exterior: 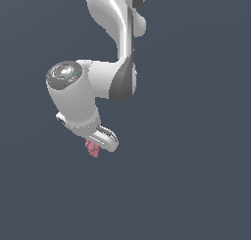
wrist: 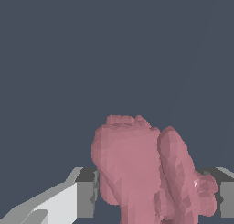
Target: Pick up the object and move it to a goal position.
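Gripper (exterior: 95, 148) clamped on the object (exterior: 92, 149), a small dusty pink-red lump poking out beneath the white hand in the exterior view. Wrist view fills up with it: the object (wrist: 137, 168) shows bulging, ridged lobes, faceted and uneven, wedged between grey fingers (wrist: 86, 198) on either side. Plain slate-blue background (exterior: 196, 185) all around it.
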`<state>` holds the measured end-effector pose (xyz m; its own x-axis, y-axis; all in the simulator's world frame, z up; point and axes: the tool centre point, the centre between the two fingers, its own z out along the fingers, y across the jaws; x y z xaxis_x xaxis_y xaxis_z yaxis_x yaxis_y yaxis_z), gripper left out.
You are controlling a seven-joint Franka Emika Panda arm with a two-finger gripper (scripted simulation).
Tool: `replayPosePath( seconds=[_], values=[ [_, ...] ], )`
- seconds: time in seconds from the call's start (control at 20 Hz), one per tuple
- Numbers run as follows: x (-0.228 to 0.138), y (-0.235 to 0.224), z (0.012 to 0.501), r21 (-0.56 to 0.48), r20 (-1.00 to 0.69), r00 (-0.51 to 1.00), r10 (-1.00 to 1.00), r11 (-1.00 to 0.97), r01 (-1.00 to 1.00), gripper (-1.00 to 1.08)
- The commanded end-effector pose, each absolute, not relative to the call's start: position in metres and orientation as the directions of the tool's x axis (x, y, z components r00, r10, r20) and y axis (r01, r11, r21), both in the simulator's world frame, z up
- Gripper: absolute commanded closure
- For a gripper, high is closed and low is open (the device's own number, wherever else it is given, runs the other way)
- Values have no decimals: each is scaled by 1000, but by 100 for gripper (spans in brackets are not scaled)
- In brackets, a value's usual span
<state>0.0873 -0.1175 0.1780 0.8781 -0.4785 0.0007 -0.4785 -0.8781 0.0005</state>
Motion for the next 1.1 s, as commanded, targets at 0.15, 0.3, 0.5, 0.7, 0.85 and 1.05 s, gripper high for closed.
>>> replayPosePath(
  seconds=[0.15, 0.3, 0.5, 0.7, 0.85, 1.05],
  values=[
    [103, -128, 222, 1, 0, 878, -478, -878, -478, 108],
    [111, -131, 242, 1, 0, 878, -478, -878, -478, 108],
    [120, -136, 264, 1, 0, 878, -478, -878, -478, 108],
    [127, -141, 282, 1, 0, 878, -478, -878, -478, 108],
    [132, -143, 293, 1, 0, 879, -478, -879, -478, 108],
    [137, -146, 305, 1, 0, 879, -478, -879, -478, 108]
  ],
)
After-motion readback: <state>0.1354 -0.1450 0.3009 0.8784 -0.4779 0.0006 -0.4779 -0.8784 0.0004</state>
